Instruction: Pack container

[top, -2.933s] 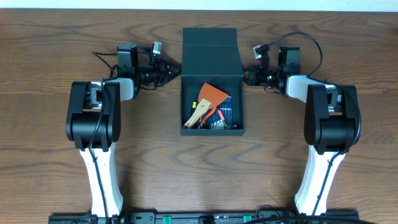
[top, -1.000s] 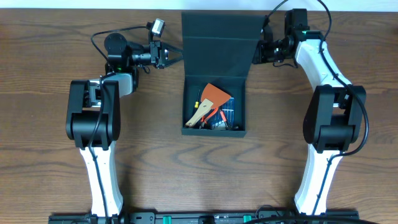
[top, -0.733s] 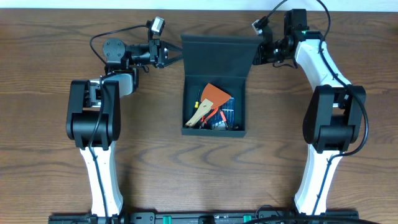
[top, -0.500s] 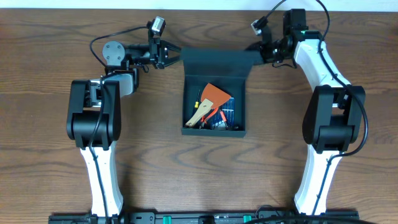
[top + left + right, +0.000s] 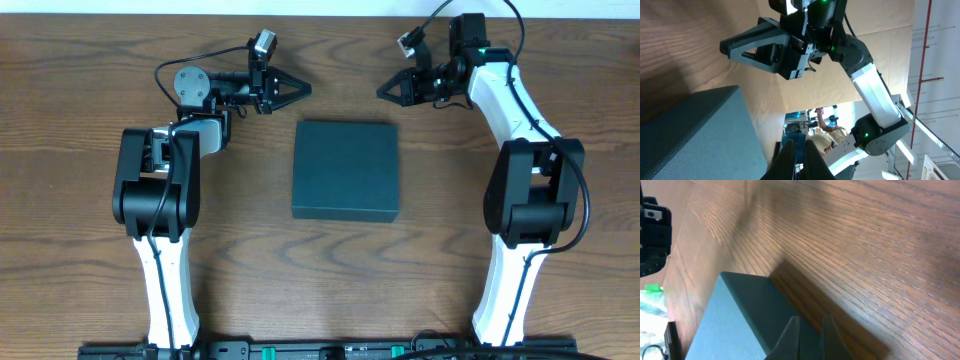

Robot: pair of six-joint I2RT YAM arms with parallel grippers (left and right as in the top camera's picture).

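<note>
1. Claws first: my left gripper (image 5: pixel 306 90) has its fingers drawn in to a thin sliver of a gap and holds nothing. My right gripper (image 5: pixel 381 93) is the same, nearly pinched at the tips and empty.
2. My dark teal-green square cardboard-like container (image 5: pixel 345 170) sits in the middle of the overhead frame. It is closed flat on top, so I cannot see inside.
3. Both grippers are above the container's top edge in the overhead frame, clear of it. The left one is off its upper-left corner and points right. The right one is off its upper-right corner and points left, so the tips face each other across a gap.
4. From the left wrist I see a teal corner at lower left and the right gripper at upper left.
5. Around it all lies the brown wood-grain table (image 5: pixel 80 250).
</note>
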